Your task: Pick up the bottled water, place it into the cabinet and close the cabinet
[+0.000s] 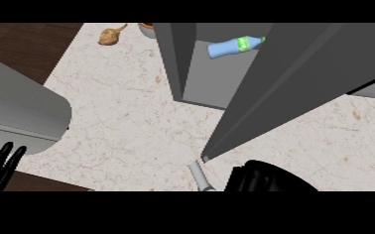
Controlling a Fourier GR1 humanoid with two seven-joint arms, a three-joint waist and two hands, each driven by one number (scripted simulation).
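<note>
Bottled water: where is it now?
Head view, upper right of centre: the bottled water lies on its side inside the open grey cabinet, beside its door.

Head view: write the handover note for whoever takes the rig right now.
Left hand: at the lower left edge, fingers up, open, holding nothing.
Right hand: at the bottom edge, just below the door's lower corner; fingers cannot be made out.
Bottle: lying on its side inside the cabinet, no hand on it.
Done: bottle placed in the cabinet.
Left: the door stands open; swing it shut.
</note>
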